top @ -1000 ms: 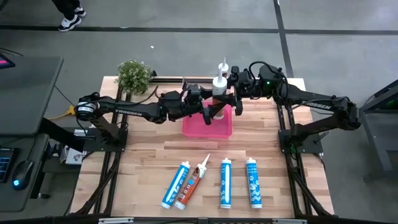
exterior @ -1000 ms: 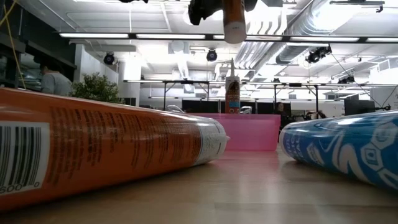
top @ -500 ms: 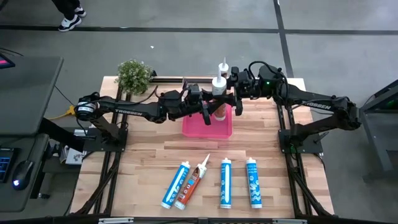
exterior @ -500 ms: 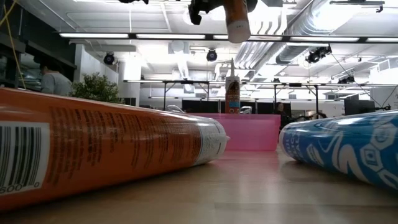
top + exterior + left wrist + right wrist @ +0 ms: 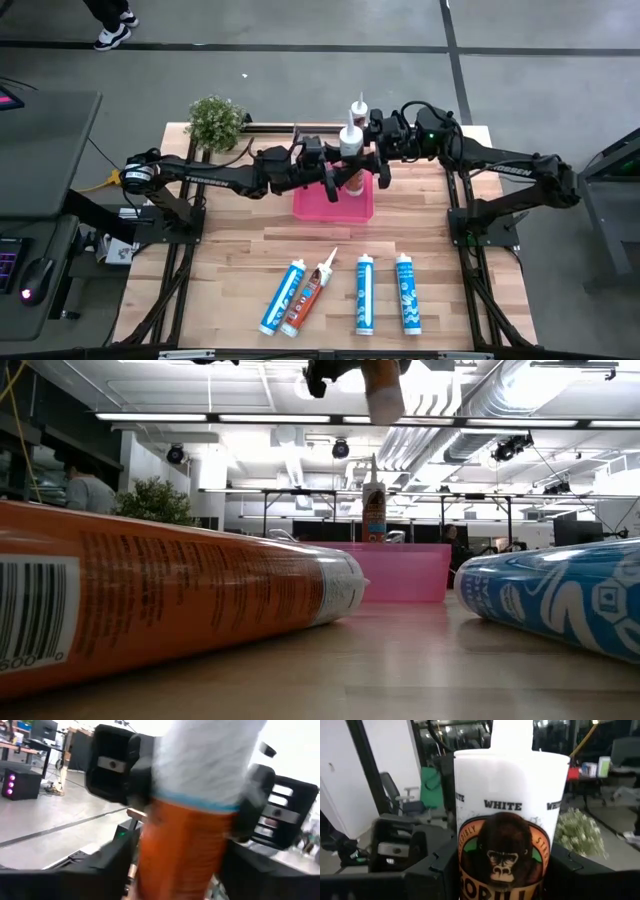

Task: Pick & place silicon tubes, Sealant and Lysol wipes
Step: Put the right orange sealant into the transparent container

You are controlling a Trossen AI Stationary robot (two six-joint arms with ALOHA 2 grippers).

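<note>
- Pink bin [image 5: 333, 205] sits at 12 o'clock from table centre; both arms meet directly over it.
- Left arm reaches in from 9 o'clock, stretched nearly flat. Left gripper [image 5: 333, 185] is over the bin's far edge, right against the held bottle.
- Right arm reaches in from 3 o'clock, elbow out toward the table's right edge. Right gripper [image 5: 378, 168] is over the bin's 1 o'clock corner.
- Orange-and-white sealant bottle [image 5: 350, 150] is between the two grippers, in the air above the bin and not touching it. The low view shows it hanging at the top of frame, base down and slightly tilted.
- Right gripper is clamped on the sealant bottle: its wrist view has the gorilla label seated between the two dark fingers [image 5: 425, 870], white cap up.
- Left gripper: cannot tell if it is gripping or clear. Its wrist view is filled by the bottle's orange body, blurred, with the right gripper's fingers either side.
- Second bottle [image 5: 358, 108] stands upright on the table at 12 o'clock, just behind the bin, untouched.
- Four tubes lie along the 6 o'clock edge, well apart from both arms: blue tube [image 5: 283, 297] and orange tube [image 5: 312, 290] side by side, both angled toward 1 o'clock; two more blue tubes [image 5: 363, 294] at their 3 o'clock, pointing to 12.
- Potted plant [image 5: 215, 120] is at the 11 o'clock corner.
</note>
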